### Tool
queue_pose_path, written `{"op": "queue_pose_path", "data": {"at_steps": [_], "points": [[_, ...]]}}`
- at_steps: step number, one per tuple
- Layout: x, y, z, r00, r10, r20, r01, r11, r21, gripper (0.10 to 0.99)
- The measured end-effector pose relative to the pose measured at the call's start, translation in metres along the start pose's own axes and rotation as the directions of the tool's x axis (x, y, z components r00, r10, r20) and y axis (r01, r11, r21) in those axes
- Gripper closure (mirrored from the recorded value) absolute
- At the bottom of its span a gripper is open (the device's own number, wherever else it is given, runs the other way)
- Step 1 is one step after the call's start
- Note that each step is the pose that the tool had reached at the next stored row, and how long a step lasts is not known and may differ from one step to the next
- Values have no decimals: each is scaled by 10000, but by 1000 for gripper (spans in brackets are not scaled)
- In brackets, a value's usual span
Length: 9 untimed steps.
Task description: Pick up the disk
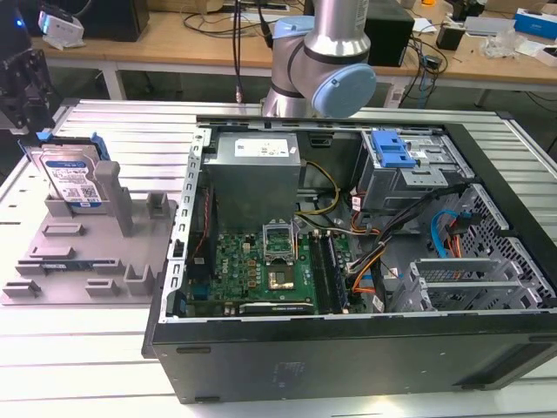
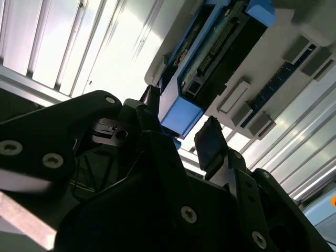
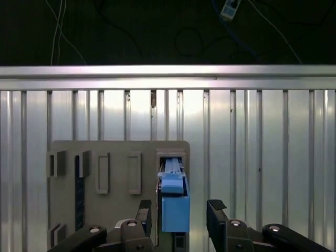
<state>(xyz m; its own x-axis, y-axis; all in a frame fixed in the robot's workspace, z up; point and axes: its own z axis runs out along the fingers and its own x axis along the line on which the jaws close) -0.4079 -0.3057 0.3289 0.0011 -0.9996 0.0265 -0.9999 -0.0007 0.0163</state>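
A: Where is the disk?

B: The disk (image 1: 74,178) stands on edge in the grey fixture (image 1: 87,252), at the exterior view's left.

A: And the claw?

B: In the first wrist view the gripper (image 3: 180,207) is spread wide, one finger on either side of the disk, touching neither. The disk is probably rigid, weighty and shock-sensitive, so its broad flat faces look the best hold.

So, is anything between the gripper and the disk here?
Nothing visible does. In the first wrist view the open gripper straddles the disk, with a gap on each side. The disk stands in the grey fixture.
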Motion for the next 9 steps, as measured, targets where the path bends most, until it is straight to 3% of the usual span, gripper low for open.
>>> {"op": "queue_pose_path", "data": {"at_steps": [9], "points": [[56, 1, 71, 10000, -2, -1, 2, 10000, 2, 545]]}}
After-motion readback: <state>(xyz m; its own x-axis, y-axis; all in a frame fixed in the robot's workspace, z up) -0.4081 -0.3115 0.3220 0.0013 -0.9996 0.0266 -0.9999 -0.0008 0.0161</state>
